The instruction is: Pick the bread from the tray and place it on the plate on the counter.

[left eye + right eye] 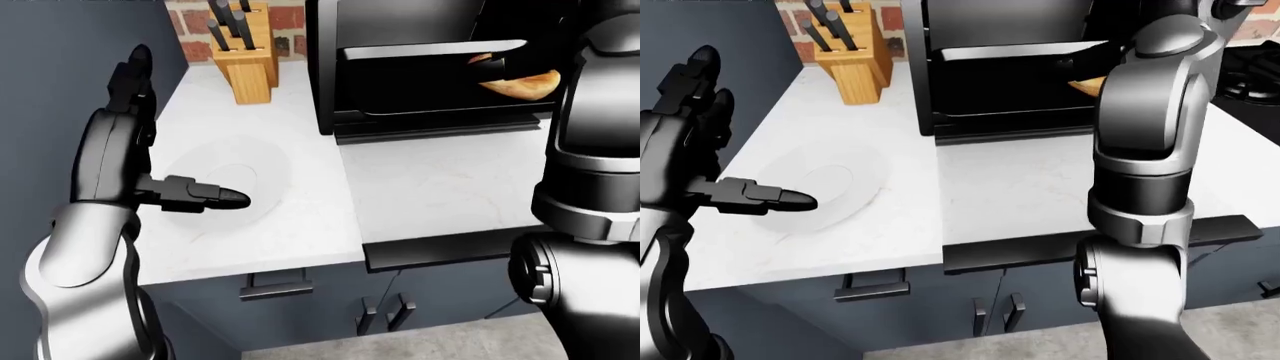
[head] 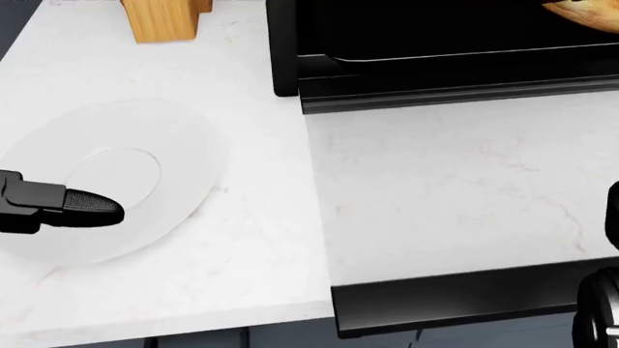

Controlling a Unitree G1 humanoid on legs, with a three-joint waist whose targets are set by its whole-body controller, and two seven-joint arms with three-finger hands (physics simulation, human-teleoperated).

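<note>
Our left hand (image 1: 135,135) hovers open and empty, one finger (image 2: 82,204) stretched over the plate (image 2: 169,163) just beneath it. Up and right of it, the bread (image 1: 520,84) sits on the oven tray (image 1: 440,112). Our right arm (image 1: 1145,150) reaches there; its hand's state we cannot tell.

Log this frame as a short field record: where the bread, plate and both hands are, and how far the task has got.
bread: on the tray inside the black oven
plate: white, on the counter, nothing on it
left robot hand: open, one finger out over the plate, others raised
right robot hand: reaching into the oven toward the bread; fingers hidden behind its arm, grip cannot be told
knife block: on the counter, above the plate in the left-eye view
task stage: bread not yet on the plate
</note>
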